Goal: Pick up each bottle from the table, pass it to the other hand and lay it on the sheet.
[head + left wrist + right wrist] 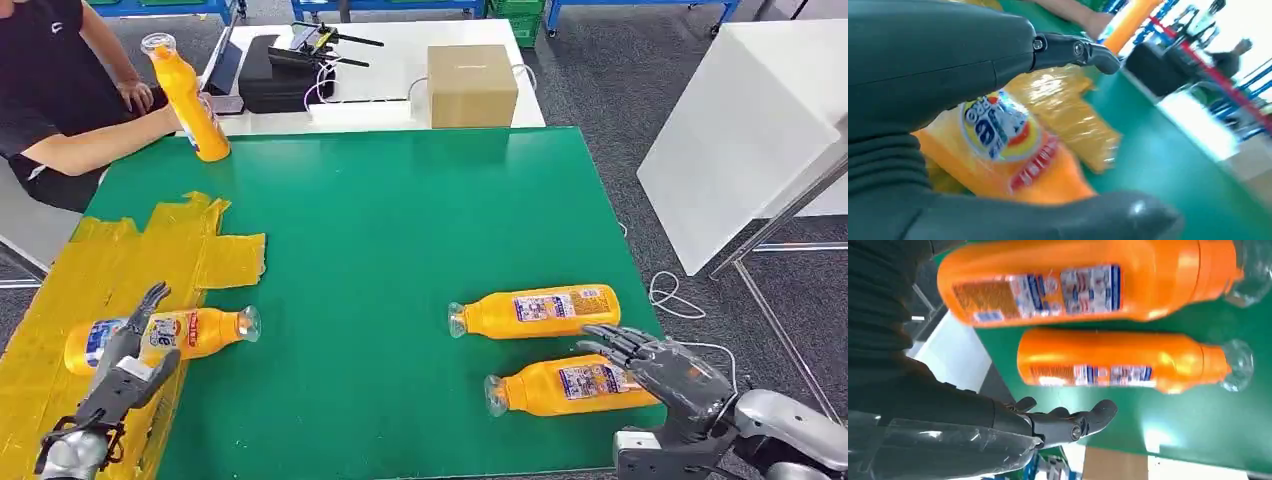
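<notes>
Bottles are lying on their sides: one (165, 335) on the yellow sheet (110, 275), cap toward table centre, under my left hand (125, 365), whose fingers are hovering spread over it, not gripping. I'm seeing my right hand (660, 365), fingers apart and empty, hovering beside two bottles (535, 312) (570, 385) near the green table's (400, 230) right edge, caps pointing left.

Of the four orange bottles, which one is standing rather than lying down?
The bottle by the person's arm at the far left corner of the green table. It stands upright, cap up; the other three lie on their sides, one on the yellow sheet.
</notes>
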{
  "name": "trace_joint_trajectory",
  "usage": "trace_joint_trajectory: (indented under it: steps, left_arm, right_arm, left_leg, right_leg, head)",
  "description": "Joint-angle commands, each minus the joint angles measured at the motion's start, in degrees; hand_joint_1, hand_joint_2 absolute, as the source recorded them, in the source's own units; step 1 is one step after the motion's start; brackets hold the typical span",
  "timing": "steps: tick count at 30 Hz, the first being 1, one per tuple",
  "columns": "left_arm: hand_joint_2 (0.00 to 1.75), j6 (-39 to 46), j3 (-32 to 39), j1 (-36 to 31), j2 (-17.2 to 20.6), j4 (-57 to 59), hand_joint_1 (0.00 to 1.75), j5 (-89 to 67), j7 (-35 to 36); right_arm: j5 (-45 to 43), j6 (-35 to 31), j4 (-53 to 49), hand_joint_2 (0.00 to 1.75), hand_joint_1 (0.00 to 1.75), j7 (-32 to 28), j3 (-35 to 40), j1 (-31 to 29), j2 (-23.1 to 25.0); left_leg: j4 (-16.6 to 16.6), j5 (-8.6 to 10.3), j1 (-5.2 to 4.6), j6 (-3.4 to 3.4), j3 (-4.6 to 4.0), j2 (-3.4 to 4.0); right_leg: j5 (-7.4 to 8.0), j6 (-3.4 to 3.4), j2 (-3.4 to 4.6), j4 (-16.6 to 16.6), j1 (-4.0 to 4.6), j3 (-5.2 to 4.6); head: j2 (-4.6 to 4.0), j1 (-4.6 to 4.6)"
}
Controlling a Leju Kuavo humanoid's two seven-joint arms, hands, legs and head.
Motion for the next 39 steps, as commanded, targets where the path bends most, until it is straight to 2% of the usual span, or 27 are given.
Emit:
trace_joint_trajectory:
  steps: [1,5,11,16,24,29,39]
  left_arm:
    - [0.00,-4.89,0.86,1.05,-3.97,-9.24,0.00,7.92,0.00]
    - [0.00,-8.67,1.90,1.26,-4.98,-12.55,0.00,12.76,0.00]
    - [0.00,-9.79,2.37,0.99,-6.14,-13.53,0.00,12.86,0.00]
    - [0.00,-9.11,3.24,1.61,-6.79,-13.32,0.00,11.79,0.00]
    - [0.00,-9.16,3.42,1.73,-6.87,-13.44,0.00,11.87,0.00]
    - [0.00,-9.86,4.28,2.69,-7.32,-14.52,0.00,12.20,0.00]
    - [0.00,-10.59,4.61,2.72,-8.01,-14.47,0.00,12.12,0.00]
  right_arm:
    - [1.23,-0.72,6.80,1.75,0.00,0.84,3.60,-0.38,5.80]
    - [1.68,-0.68,7.72,1.75,0.00,1.33,4.26,-0.16,6.38]
    - [3.13,-1.74,8.82,1.75,0.00,2.54,5.20,0.78,6.64]
    - [3.65,-5.08,4.24,1.75,0.00,6.01,2.10,5.17,1.33]
    - [3.79,-5.26,3.72,1.75,0.00,6.29,1.75,5.52,0.92]
    - [3.56,-6.52,-0.05,1.75,0.00,8.89,-3.30,9.15,-2.71]
    - [9.51,-5.74,4.88,1.75,0.00,9.37,-2.70,6.62,2.46]
  left_leg:
    - [-0.10,0.01,0.13,-0.06,0.11,-0.08]
    - [-0.06,-0.01,0.10,-0.05,0.05,-0.02]
    - [-0.14,0.01,0.15,-0.07,0.16,-0.10]
    - [-0.04,-0.02,0.03,-0.03,0.05,-0.07]
    - [-0.05,-0.03,0.07,-0.05,0.07,0.00]
    - [-0.01,-0.07,0.08,-0.08,0.04,-0.03]
    - [-0.12,0.00,0.13,-0.06,0.12,-0.02]
  right_leg:
    - [0.04,0.01,-0.09,-0.20,0.12,0.19]
    - [0.03,0.00,-0.03,-0.13,0.09,0.12]
    - [0.04,0.02,-0.11,-0.25,0.13,0.25]
    - [-0.03,0.03,-0.08,-0.05,0.01,0.08]
    - [0.01,0.01,-0.03,-0.11,0.05,0.12]
    - [-0.03,0.02,-0.04,-0.07,0.06,0.09]
    - [0.06,0.01,-0.03,-0.23,0.12,0.19]
  head:
    - [0.00,0.00]
    - [0.00,0.00]
    - [0.00,-0.02]
    - [0.00,0.00]
    - [0.00,-0.02]
    - [0.00,-0.02]
    - [0.00,0.00]
